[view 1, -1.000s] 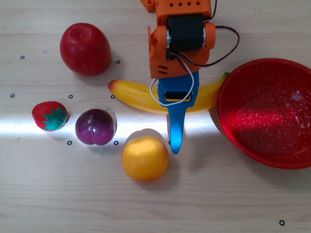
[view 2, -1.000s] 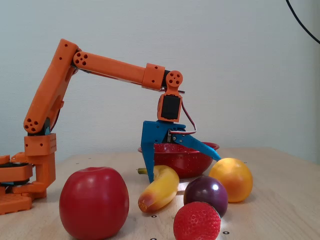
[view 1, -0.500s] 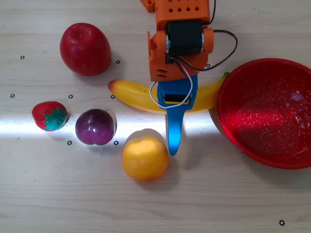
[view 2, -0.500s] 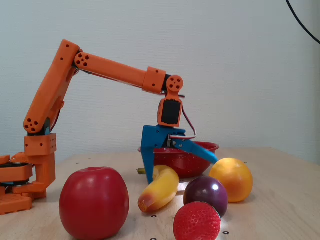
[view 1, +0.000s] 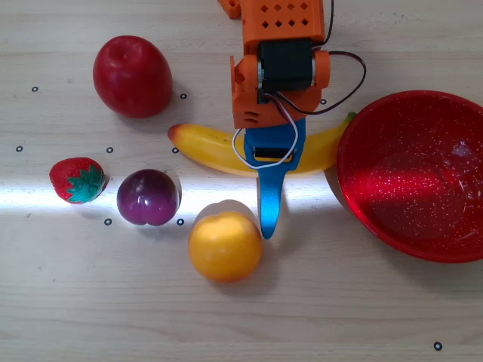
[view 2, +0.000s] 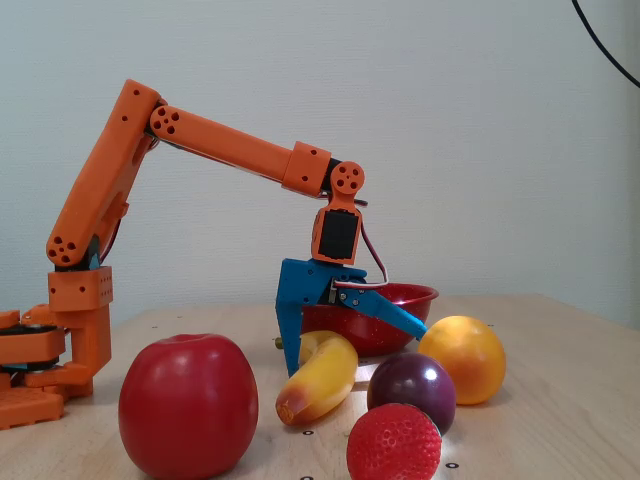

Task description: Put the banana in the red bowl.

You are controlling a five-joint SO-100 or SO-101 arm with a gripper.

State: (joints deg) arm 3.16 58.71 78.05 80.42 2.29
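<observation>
- The surface is a pale wood-grain table (view 1: 90,317) dotted with small black ring marks; a bright band of light crosses the middle of the overhead view.
- A plain pale wall (view 2: 480,130) fills the background of the fixed view.
- The banana (view 1: 207,147) lies at frame centre on the table, its stem end beside the red bowl (view 1: 411,177) at right.
- The gripper (view 2: 350,345) straddles the banana, blue fingers (view 1: 268,204) spread wide apart.
</observation>
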